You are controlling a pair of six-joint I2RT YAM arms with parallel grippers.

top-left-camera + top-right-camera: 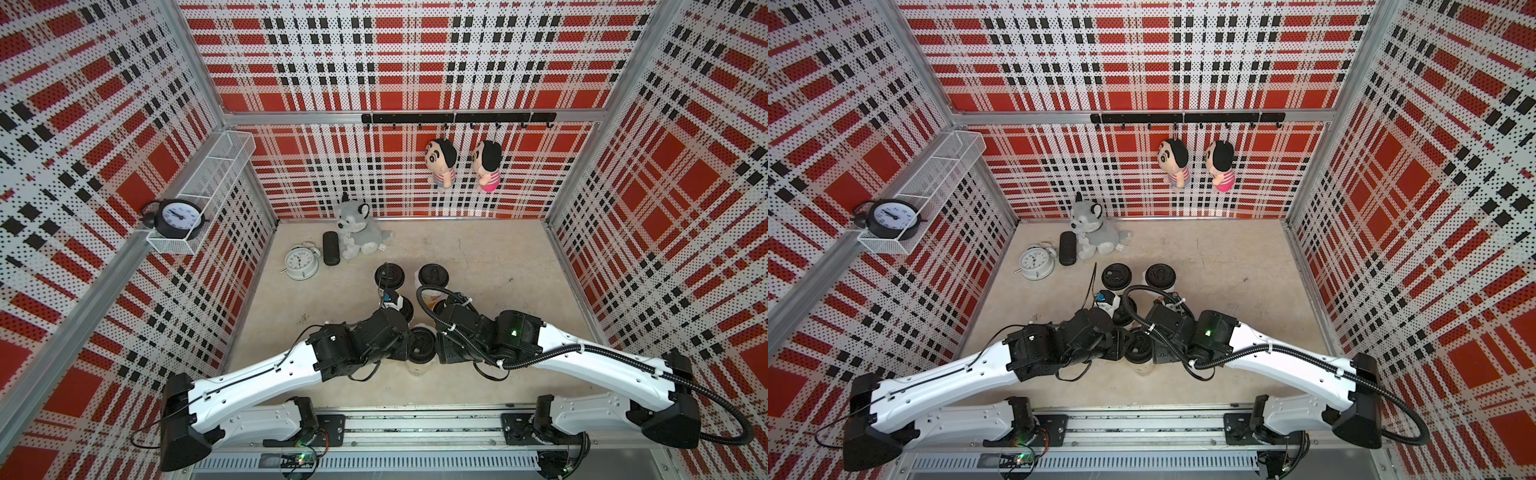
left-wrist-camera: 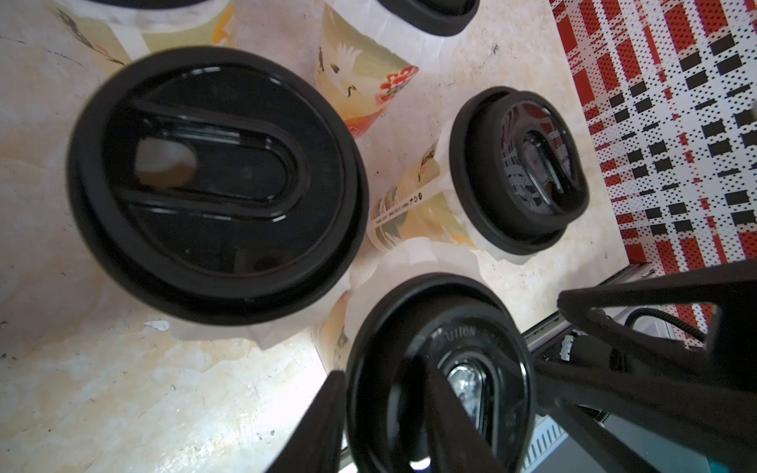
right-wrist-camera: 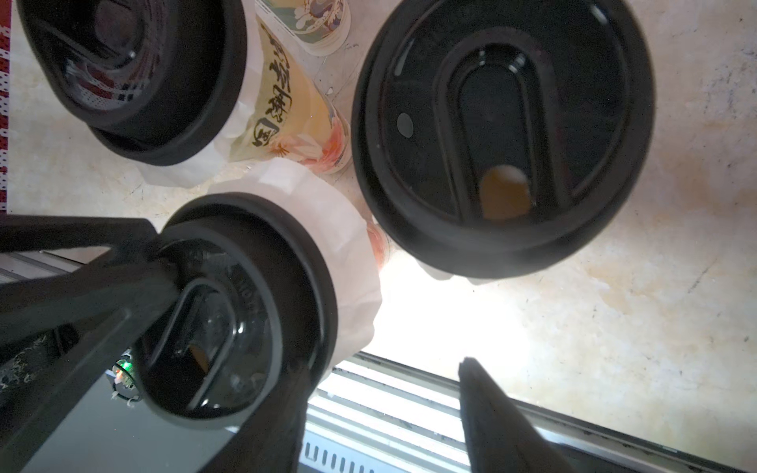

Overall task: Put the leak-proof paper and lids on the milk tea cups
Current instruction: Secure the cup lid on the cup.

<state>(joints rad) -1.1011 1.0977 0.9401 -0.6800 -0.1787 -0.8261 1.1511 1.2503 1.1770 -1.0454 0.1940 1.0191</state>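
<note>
Beige mottled tabletop (image 1: 490,257) carries a white alarm clock (image 1: 301,262), black oblong case (image 1: 331,248), grey plush dog (image 1: 357,230), and black-lidded printed paper cups (image 2: 360,82).

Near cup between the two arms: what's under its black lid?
A white leak-proof paper skirt sticks out below the black lid and drapes over the cup wall. The cup's mouth and contents are hidden by the lid.

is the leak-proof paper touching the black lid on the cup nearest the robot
Touching. The right wrist view shows the leak-proof paper spilling out from right under the rim of the black lid, with no gap between them.
</note>
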